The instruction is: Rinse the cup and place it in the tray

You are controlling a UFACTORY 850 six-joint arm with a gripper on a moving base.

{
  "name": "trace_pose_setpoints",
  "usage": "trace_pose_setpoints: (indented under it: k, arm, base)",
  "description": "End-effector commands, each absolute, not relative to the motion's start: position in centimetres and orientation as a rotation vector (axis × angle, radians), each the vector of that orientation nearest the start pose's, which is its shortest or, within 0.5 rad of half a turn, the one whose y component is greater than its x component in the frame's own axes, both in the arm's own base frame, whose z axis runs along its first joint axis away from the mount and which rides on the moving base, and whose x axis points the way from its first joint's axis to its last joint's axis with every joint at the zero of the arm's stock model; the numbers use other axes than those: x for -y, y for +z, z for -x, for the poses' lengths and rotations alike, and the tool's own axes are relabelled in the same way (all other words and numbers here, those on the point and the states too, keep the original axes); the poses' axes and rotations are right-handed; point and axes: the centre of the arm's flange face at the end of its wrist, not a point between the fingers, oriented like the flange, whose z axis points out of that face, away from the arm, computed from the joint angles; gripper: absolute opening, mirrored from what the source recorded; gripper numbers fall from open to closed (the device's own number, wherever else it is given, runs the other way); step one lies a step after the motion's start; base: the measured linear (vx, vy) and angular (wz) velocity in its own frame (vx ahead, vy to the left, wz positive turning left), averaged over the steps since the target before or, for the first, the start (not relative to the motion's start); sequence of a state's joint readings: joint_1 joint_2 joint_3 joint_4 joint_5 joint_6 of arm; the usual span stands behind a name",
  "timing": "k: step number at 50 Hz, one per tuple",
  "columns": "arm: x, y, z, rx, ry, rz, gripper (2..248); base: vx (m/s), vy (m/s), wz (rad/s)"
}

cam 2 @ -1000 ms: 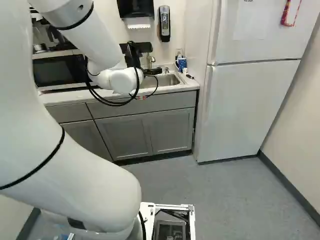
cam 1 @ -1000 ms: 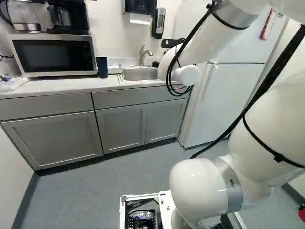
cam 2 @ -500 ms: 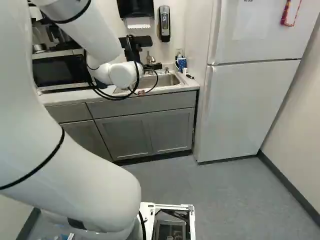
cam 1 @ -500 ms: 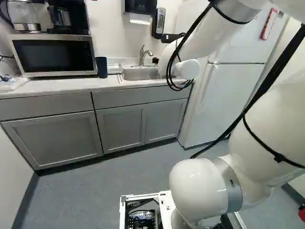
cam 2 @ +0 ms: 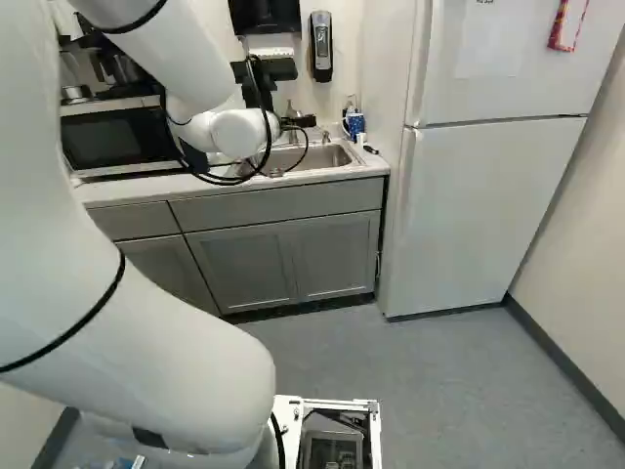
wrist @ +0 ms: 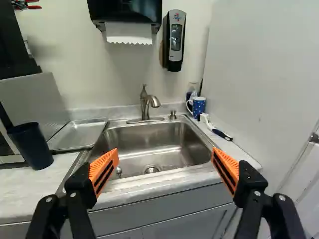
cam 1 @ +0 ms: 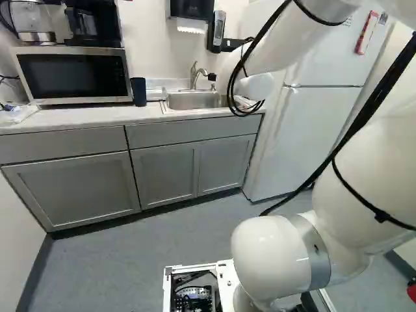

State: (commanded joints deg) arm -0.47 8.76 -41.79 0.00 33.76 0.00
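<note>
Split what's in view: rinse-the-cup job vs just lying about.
Job:
- cup, probably the dark one or the dotted mug; can't tell which
- faucet
- sink
- tray
- open gripper

Likely just about:
- brush
- microwave
- coffee maker
- towel dispenser
- wall dispenser
- fridge

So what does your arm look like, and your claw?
My arm is smooth, rounded and white, with a silvery ring at a joint and black cables running along it. My claw is black, with orange pads that have dark slots.
</note>
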Motion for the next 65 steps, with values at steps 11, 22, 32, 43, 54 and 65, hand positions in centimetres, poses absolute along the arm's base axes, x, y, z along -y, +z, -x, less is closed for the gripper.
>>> trace_pose_setpoints:
  k: [11, 22, 32, 43, 54, 65]
  arm:
    - [0.4, 59.6, -45.7, -0.010, -2.116, 2.329, 247]
    - [0.4, 60.8, -45.9, -0.009, -2.143, 2.304, 247]
    - [0.4, 61.8, -46.1, -0.009, -2.158, 2.291, 247]
    - [0.4, 62.8, -46.3, -0.009, -2.164, 2.286, 247]
    - [0.4, 63.8, -46.6, -0.009, -2.165, 2.284, 247]
    - [0.4, 64.9, -46.8, -0.009, -2.166, 2.284, 247]
  base:
    - [0.000, 0.000, 0.000]
    - [0.000, 0.000, 0.000]
    - [0.000, 0.000, 0.000]
    - [0.000, 0.000, 0.000]
    - [0.000, 0.000, 0.000]
    - [0.000, 0.000, 0.000]
